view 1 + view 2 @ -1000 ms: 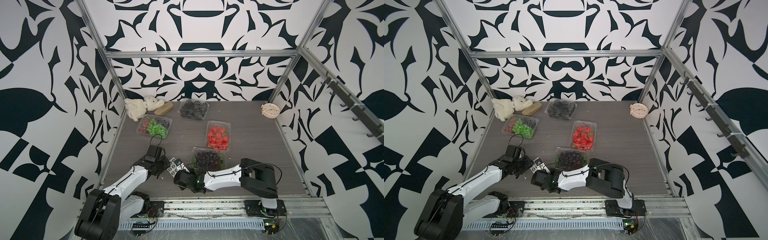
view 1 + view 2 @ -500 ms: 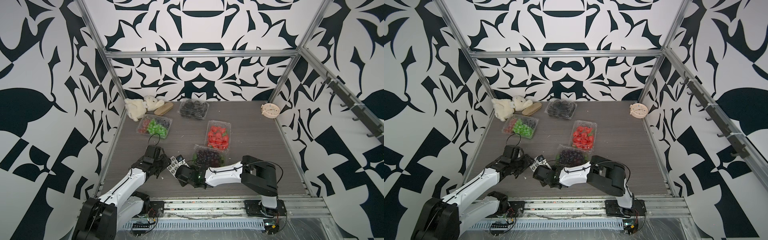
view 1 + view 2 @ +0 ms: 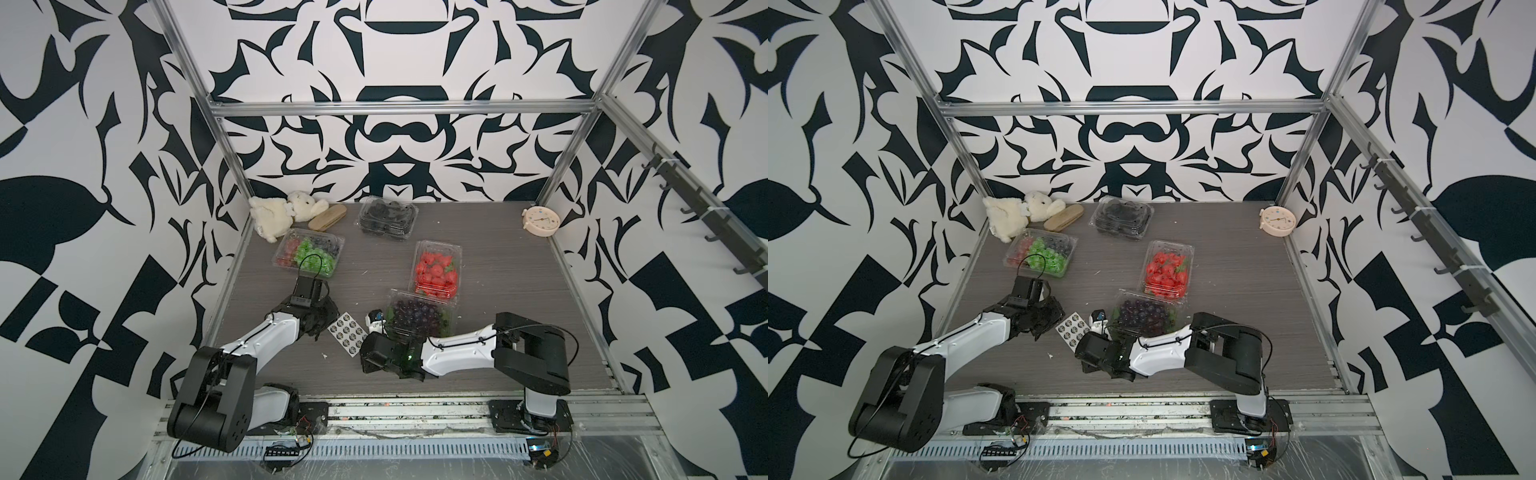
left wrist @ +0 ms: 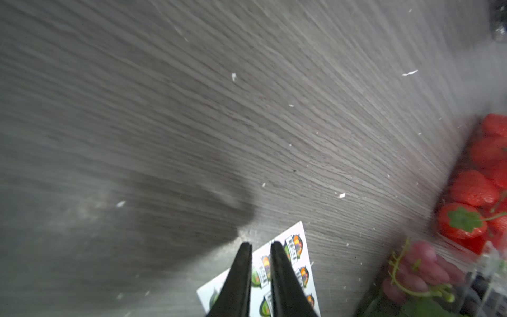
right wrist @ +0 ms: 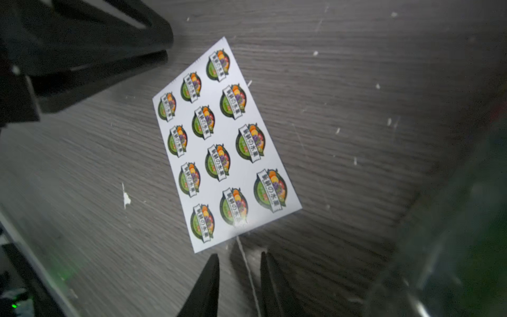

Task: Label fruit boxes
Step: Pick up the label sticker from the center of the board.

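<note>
Left pincer (image 4: 260,245) is over one corner of the sticker sheet (image 5: 219,142), jaws a narrow slit apart with paper showing through the slit; can't tell if the tips touch it. Right pincer (image 5: 240,255) is low over the bench (image 3: 519,291), jaws apart and nothing clamped, tips just short of the sheet's opposite corner. A thin pale strand runs between them, can't tell what. The sheet lies flat between the two arms with a full three-by-four grid of stickers. The dark grape box (image 3: 417,318) is just beside the right wrist and nearest the sheet. The strawberry box (image 3: 436,270) is right behind it, touching or nearly so. The mixed green grape box (image 3: 309,251) is at the back left near the plush toy (image 3: 276,214). The black berry box (image 3: 388,216) is at the back centre. The clock (image 3: 540,220) is in the back right corner.
</note>
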You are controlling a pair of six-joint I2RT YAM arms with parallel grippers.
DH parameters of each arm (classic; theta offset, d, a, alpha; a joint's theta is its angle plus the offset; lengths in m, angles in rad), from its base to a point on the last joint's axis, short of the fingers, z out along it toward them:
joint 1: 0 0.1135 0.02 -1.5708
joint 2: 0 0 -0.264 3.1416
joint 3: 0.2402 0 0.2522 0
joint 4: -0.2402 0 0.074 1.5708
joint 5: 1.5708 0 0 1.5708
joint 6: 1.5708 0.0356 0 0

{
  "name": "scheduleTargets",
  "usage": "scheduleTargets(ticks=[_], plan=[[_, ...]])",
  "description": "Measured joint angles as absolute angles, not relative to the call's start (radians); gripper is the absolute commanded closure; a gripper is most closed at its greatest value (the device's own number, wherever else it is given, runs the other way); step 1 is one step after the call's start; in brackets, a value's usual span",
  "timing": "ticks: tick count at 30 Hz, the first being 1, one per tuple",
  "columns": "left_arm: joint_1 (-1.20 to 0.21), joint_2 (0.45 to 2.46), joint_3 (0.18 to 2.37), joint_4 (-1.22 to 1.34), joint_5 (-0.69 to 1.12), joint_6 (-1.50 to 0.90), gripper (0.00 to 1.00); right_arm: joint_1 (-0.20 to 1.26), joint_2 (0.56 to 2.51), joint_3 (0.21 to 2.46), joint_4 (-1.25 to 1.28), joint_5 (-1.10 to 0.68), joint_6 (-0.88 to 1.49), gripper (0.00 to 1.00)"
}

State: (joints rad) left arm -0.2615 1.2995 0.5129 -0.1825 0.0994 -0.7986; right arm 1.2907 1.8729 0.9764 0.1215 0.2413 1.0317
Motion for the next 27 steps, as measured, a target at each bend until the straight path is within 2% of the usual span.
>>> scheduleTargets(ticks=[8, 20, 24, 27], plan=[[-0.261, 1.329, 0.513, -0.167, 0.143, -0.794, 0.82, 1.285, 1.88, 0.966, 0.169, 0.242, 1.209, 0.67], [-0.257, 1.33, 0.472, -0.102, 0.257, -0.801, 0.82, 1.277, 1.958, 1.013, 0.287, 0.256, 1.353, 0.63], [-0.257, 1.33, 0.464, -0.09, 0.286, -0.804, 0.81, 1.266, 1.963, 1.015, 0.307, 0.249, 1.374, 0.59], [-0.257, 1.325, 0.459, -0.089, 0.293, -0.805, 0.8, 1.262, 1.963, 1.015, 0.316, 0.249, 1.384, 0.5]])
